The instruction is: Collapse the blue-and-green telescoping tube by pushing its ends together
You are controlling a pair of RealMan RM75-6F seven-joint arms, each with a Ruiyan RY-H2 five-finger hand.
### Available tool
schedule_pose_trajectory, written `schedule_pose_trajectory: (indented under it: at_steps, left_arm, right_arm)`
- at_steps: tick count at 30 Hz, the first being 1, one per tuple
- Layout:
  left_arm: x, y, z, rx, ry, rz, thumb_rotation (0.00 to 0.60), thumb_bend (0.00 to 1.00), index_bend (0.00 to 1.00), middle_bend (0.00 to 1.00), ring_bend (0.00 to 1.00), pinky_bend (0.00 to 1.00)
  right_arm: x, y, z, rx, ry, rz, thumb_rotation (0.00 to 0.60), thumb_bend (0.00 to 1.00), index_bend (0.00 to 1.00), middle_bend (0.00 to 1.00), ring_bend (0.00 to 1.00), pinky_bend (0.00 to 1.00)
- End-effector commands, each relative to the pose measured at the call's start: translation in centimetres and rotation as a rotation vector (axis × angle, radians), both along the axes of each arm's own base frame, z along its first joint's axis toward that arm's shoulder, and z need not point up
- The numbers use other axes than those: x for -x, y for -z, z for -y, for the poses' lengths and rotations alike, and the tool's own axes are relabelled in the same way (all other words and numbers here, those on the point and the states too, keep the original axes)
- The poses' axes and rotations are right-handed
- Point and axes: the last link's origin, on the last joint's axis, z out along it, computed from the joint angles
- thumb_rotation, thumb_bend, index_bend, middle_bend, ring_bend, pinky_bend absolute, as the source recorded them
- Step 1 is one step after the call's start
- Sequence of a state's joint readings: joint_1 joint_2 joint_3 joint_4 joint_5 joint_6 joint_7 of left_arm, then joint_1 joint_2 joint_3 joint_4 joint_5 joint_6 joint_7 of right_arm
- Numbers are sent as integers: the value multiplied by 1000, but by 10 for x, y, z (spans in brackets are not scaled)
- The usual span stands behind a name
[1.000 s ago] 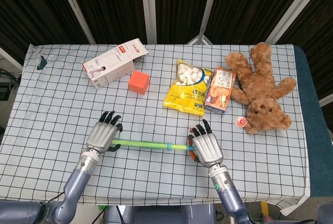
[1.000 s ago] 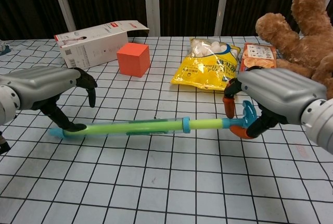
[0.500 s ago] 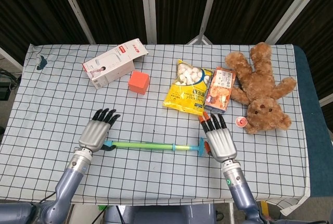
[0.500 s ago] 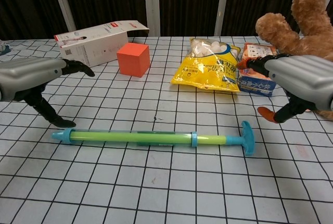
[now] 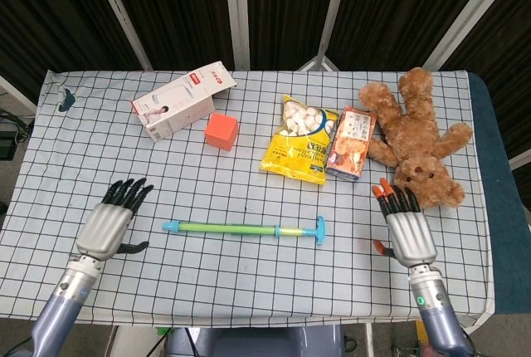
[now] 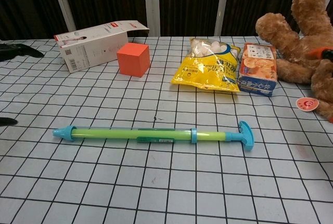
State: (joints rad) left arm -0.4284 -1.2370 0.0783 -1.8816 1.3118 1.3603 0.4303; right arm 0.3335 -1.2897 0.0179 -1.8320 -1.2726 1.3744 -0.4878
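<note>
Slim blue-and-green plastic telescoping tube (image 5: 241,228) lies flat, near centre of checked tablecloth (image 5: 249,282) | left hand (image 5: 105,227), right hand (image 5: 407,232): fingers spread, empty, well clear | judged light, rigid, roll-prone | push blue tip and T-handle.

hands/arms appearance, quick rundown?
Both hands have silver-grey backs and black fingers. The right hand has orange fingertips; the left hand is black throughout. Forearms are glossy blue-grey; the right one carries a small green dot. Thin black cables visible at the table's front edge.
</note>
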Motion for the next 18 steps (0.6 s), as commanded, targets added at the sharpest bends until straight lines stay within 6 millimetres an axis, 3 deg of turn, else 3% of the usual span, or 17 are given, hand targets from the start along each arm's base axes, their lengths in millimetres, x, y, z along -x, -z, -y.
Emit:
schedule_pose_trajectory:
  at_steps: [1,9,18]
  left_arm:
    - [24,-25,28,-34,-26,6,600,120,22,0,0,0]
    - [62,-65,74,-129,-61,33,600,120,0,0,0,0]
    - [89,-92,92,-238,-56,-7,600,120,0,0,0,0]
  right_arm:
    - [28,-27,-26,22,1,-27,600,240,0,0,0,0]
    - [58,-66,-69,129,-17,-9,600,240,0,0,0,0]
    - [78,-89,-87,186,17,6,600,240,0,0,0,0]
